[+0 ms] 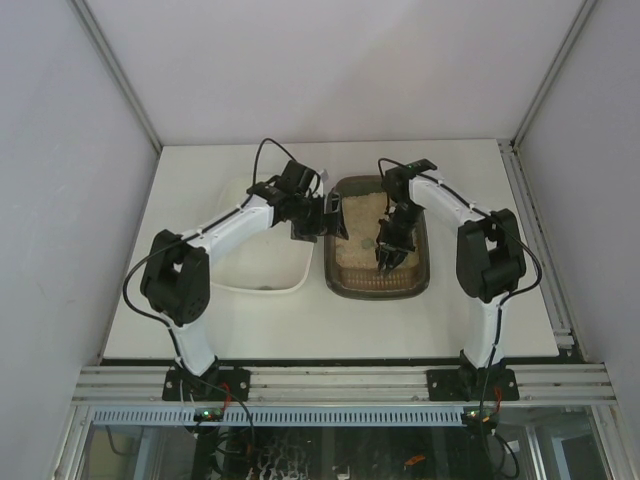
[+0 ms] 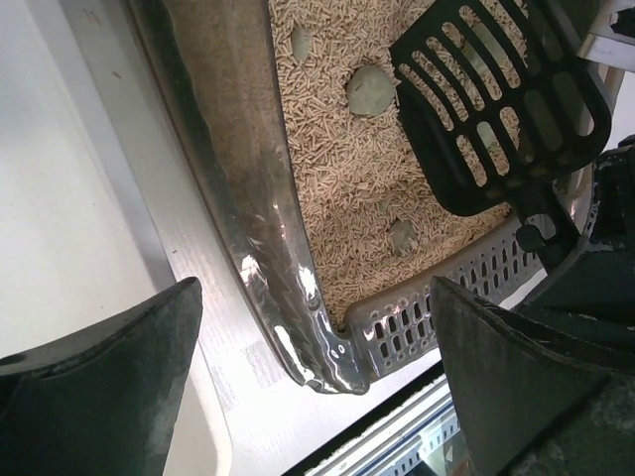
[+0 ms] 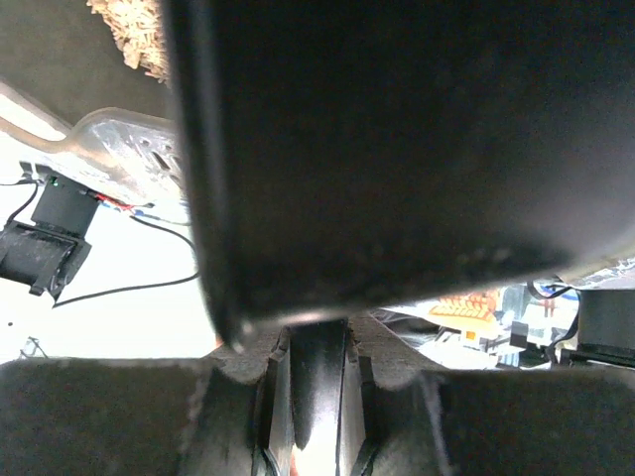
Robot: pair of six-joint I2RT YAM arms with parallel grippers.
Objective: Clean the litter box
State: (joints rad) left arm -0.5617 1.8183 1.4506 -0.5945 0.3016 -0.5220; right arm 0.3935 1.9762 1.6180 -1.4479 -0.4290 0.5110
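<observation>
The dark brown-grey litter box point(image 1: 377, 285) holds beige pellet litter point(image 2: 337, 188) with grey-green clumps point(image 2: 369, 89). Its glossy rim point(image 2: 238, 169) and a grey perforated end wall point(image 2: 437, 307) show in the left wrist view. My left gripper point(image 1: 322, 216) is open at the box's left rim. Its fingers point(image 2: 99, 387) stand wide apart, and the box's near corner shows between them. My right gripper point(image 1: 390, 252) is over the litter, shut on the handle point(image 3: 317, 387) of a black slotted scoop point(image 2: 506, 99). The scoop's back point(image 3: 397, 149) fills the right wrist view.
A white plastic tray point(image 1: 262, 283) sits just left of the litter box, under my left arm. The table's front edge and a metal rail point(image 1: 340, 380) run along the near side. Grey walls close in the sides and back.
</observation>
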